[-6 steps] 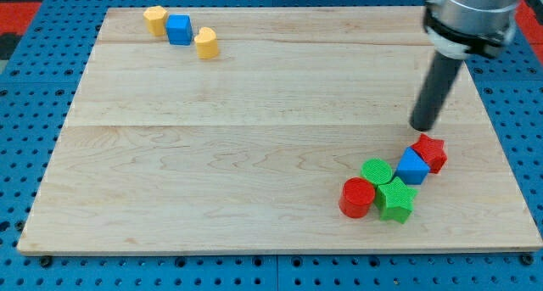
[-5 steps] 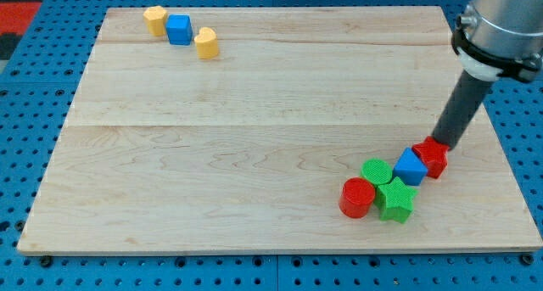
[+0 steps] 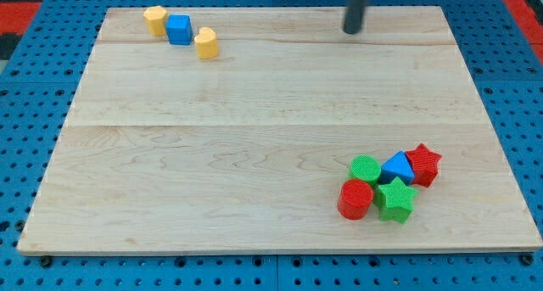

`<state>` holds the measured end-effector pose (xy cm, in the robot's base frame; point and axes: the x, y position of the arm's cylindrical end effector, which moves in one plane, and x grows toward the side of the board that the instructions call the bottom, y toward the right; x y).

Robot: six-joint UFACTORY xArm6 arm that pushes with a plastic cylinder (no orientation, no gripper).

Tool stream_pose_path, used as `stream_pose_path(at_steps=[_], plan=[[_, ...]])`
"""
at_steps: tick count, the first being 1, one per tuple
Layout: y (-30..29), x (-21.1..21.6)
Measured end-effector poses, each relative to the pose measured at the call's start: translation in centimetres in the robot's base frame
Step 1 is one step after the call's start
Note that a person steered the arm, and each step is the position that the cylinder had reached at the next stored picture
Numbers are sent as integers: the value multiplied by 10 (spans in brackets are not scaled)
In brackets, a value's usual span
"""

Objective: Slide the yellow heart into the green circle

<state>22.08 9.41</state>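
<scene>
The yellow heart (image 3: 206, 43) lies near the view's top left on the wooden board (image 3: 254, 138), just right of a blue cube (image 3: 179, 29) and a yellow hexagon-like block (image 3: 154, 19). The green circle (image 3: 365, 170) sits at the lower right in a cluster. My tip (image 3: 352, 30) is at the view's top, right of centre, far right of the yellow heart and well above the green circle. It touches no block.
Around the green circle are a red cylinder (image 3: 355, 199), a green star (image 3: 394, 198), a blue block (image 3: 397, 167) and a red star (image 3: 423, 165), all packed close together near the board's lower right edge.
My tip has swept from beside the red star up and left to the board's top. The red star, blue block and green circle have shifted slightly left.
</scene>
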Motion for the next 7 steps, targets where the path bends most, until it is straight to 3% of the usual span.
stream_pose_path(at_steps=[1, 6, 7], plan=[[-45, -28], [-280, -28], [-367, -30]])
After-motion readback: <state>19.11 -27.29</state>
